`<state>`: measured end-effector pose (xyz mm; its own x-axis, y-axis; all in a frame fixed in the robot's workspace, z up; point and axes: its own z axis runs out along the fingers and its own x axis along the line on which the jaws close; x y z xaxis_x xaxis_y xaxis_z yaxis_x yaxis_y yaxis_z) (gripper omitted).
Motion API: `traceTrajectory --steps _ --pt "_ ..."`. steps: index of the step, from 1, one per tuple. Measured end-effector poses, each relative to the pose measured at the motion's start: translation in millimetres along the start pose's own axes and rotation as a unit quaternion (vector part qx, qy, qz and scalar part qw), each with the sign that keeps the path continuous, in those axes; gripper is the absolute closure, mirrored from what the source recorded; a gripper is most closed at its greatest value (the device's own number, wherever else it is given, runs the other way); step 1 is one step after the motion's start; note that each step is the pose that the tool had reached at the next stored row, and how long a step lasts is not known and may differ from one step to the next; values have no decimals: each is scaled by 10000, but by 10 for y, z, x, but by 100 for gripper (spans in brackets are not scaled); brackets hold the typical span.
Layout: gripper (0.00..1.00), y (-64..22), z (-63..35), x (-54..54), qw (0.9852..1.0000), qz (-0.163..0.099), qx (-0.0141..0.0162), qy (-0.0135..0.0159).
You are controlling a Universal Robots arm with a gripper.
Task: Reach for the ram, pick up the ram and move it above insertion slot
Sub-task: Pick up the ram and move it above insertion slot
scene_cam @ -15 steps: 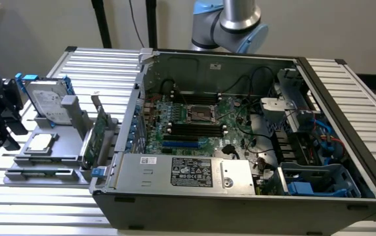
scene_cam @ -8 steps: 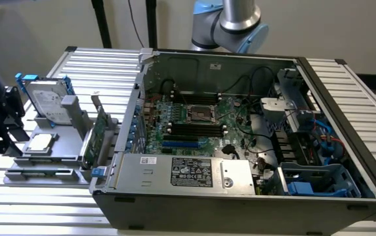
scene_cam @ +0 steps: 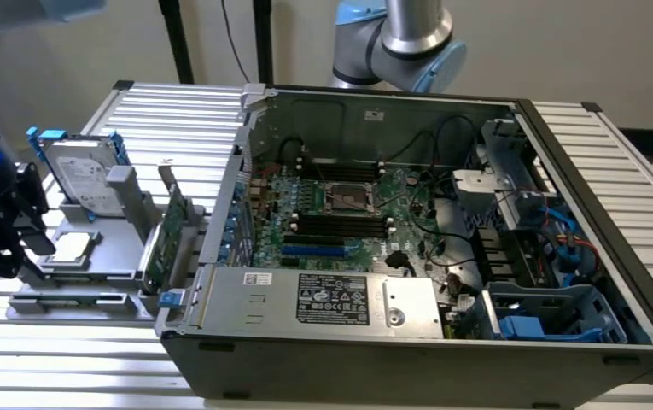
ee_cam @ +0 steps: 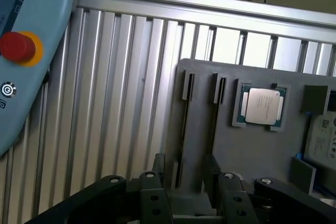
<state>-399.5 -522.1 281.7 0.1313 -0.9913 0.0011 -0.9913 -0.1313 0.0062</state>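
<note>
The gripper point(ee_cam: 185, 182) is held part open over the gray fixture point(ee_cam: 252, 150) on the ribbed surface point(ee_cam: 121, 103). Its fingers are set either side of a narrow slot where the ram point(ee_cam: 185, 119) seems to be stood on edge, presumably so it can be clasped. Nothing is gripped.

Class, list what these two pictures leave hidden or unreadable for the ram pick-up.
The ram: exterior view, sunk in the gray fixture, label too small.
Hard drive: wrist view, cut off by the picture's edge, print unreadable.
Memory slots: exterior view, too small to tell which is free.
Gripper: exterior view, dark, cut off at that view's left edge.
</note>
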Motion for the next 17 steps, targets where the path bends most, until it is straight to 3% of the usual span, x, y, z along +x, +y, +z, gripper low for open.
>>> traceTrajectory --steps 17 --pt "58 -2 309 0 9999 145 0 -1"
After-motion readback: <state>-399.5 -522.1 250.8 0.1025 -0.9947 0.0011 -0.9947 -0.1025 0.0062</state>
